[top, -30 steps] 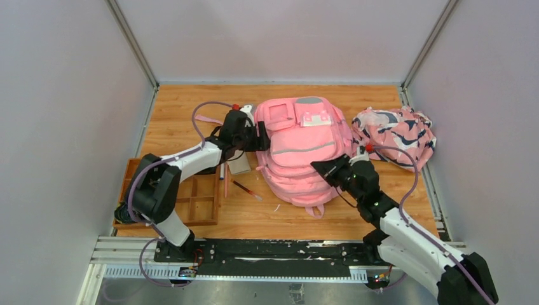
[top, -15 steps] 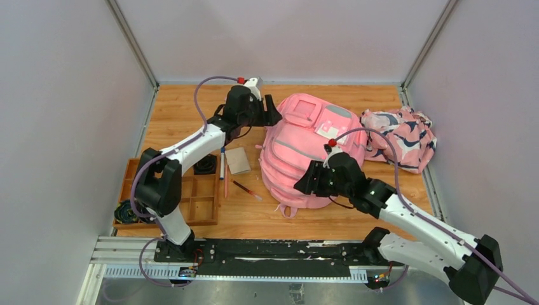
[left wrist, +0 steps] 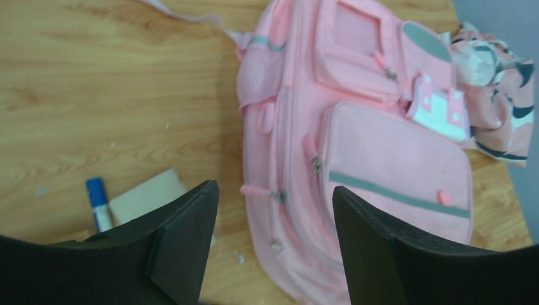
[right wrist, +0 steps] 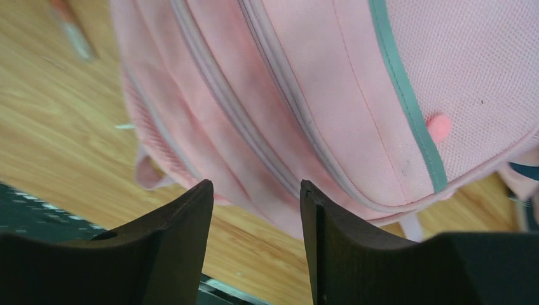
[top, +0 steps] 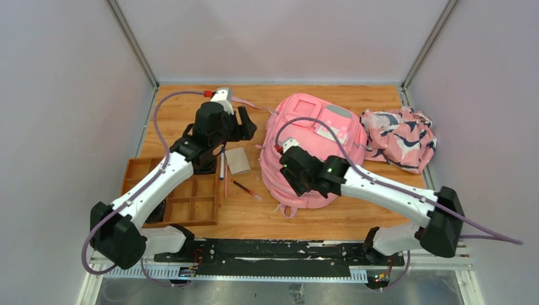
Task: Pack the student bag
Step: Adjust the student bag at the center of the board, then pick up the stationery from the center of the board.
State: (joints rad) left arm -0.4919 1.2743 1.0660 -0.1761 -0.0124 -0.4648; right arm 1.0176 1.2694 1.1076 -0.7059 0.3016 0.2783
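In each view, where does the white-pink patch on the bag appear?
Top external: the patch is right of centre, on the side of the bag nearest the patterned cloth.
Left wrist: the patch is at upper right.
Right wrist: it is not in this picture.
Shared landmark: the bag, which shows in all three views.

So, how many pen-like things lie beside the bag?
3: a blue-capped marker beside the small notebook, a pink pencil next to it, a dark red pen slanted nearer the student bag. The left arm may hide more.
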